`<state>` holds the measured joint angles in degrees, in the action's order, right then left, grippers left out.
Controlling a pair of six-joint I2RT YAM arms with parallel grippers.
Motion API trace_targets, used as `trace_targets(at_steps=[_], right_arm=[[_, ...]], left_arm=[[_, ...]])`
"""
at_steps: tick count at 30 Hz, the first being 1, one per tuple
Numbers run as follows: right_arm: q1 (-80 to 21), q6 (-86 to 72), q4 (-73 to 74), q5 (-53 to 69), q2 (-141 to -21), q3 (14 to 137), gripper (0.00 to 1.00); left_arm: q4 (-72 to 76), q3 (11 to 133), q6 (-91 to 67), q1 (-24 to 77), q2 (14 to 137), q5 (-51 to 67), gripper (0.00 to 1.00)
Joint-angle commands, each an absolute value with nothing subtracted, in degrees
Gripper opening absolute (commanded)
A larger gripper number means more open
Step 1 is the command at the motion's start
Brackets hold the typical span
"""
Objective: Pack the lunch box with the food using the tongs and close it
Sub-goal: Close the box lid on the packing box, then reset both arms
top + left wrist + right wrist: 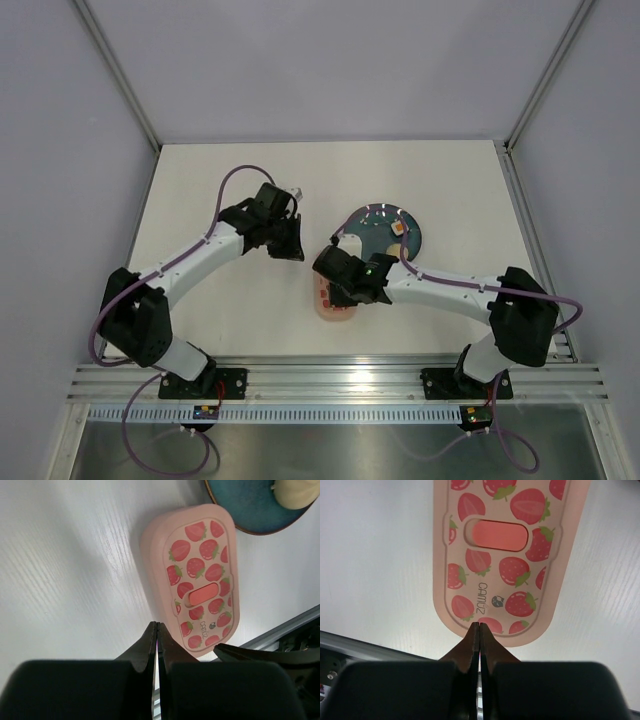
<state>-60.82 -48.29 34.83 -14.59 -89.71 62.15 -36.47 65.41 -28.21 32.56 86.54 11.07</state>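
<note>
I see the strawberry-print lunch box (200, 580), lid on, near the table's (220, 200) front edge, beside the teal plate (378, 228). My right gripper (479, 628) is pinched closed over its end. My left gripper (157, 627), likewise closed, hangs near its side.

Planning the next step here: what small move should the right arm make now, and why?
Probably open the right gripper: it is shut just above the closed lunch box, while food sits on the plate, unpacked.
</note>
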Motion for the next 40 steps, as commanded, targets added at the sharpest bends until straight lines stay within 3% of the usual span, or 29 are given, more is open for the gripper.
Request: trace_targets(at_steps=[1,7,13,15,17,19,20,21,23,30,40], right_arm=[[-61.17,-50.27,34.90,-16.35,-88.68,59.95,0.00],[-61.70,-51.06,33.83,-14.76,-93.78,58.97,0.00],[-61.53,-48.09,41.03,-28.10,-83.17,65.47,0.01],[-59.95,-47.20,44.89,-33.89,-80.70,69.58,0.09],[-58.19,-46.41,47.01,-37.42,-76.65,71.80,0.41],[-54.16,-45.97,49.65,-41.39,-72.54,74.26,0.80],[-52.57,-45.27,50.09,-42.01,-71.29,74.70,0.90],[-50.99,-44.65,50.97,-43.84,-69.97,75.66,0.99],[-48.08,-44.12,52.64,-47.09,-67.16,76.64,0.99],[-47.02,-44.65,61.60,-60.10,-62.85,81.47,0.99],[-46.32,-50.44,66.79,-61.43,-62.40,80.86,1.00]], left_arm=[[-38.58,67.41,-26.37,32.17,83.85,7.30,0.00],[-39.64,68.11,-26.28,31.55,82.18,6.86,0.00],[-41.83,70.57,-25.40,30.41,78.76,4.31,0.00],[-42.01,71.36,-25.05,30.15,75.95,2.82,0.00],[-41.92,72.42,-24.70,29.97,72.36,0.54,0.04],[-41.40,73.21,-24.35,29.88,69.80,-2.17,0.37],[-41.22,73.65,-24.17,29.80,68.57,-2.89,0.60],[-40.96,73.74,-23.82,29.79,66.12,-3.51,0.91],[-39.82,74.70,-23.64,29.45,64.08,-5.01,0.99],[-36.66,77.52,-23.82,29.27,59.51,-11.32,0.99],[-35.59,82.09,-25.05,29.09,62.75,-10.20,0.99]])
